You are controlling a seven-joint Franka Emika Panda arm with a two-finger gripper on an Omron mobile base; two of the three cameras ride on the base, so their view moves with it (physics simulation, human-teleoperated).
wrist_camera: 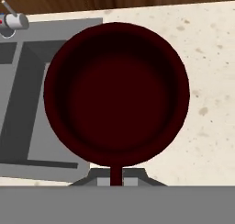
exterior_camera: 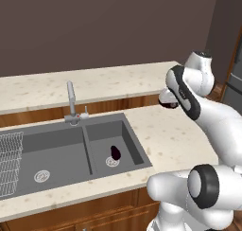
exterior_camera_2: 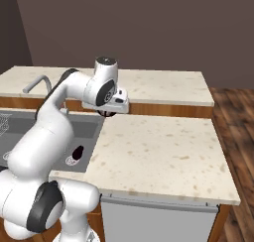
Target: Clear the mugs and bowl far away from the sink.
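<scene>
In the hand view a dark maroon mug (wrist_camera: pixel 117 94) is seen from above, its mouth facing the camera, and my gripper (wrist_camera: pixel 117 176) is shut on its handle. The base views show the gripper (exterior_camera: pixel 168 101) (exterior_camera_2: pixel 109 112) holding this mug (exterior_camera_2: pixel 106 114) above the counter, just right of the sink's (exterior_camera: pixel 56 149) back corner. A small purple eggplant lies in the sink's right basin, beside its drain. The bowl is out of view.
A silver faucet (exterior_camera: pixel 71 100) rises behind the sink, and a wire rack (exterior_camera: pixel 9 159) sits at the left basin's edge. Speckled beige counter (exterior_camera_2: pixel 163 151) stretches to the right of the sink, with a raised back ledge (exterior_camera_2: pixel 163 85) behind it.
</scene>
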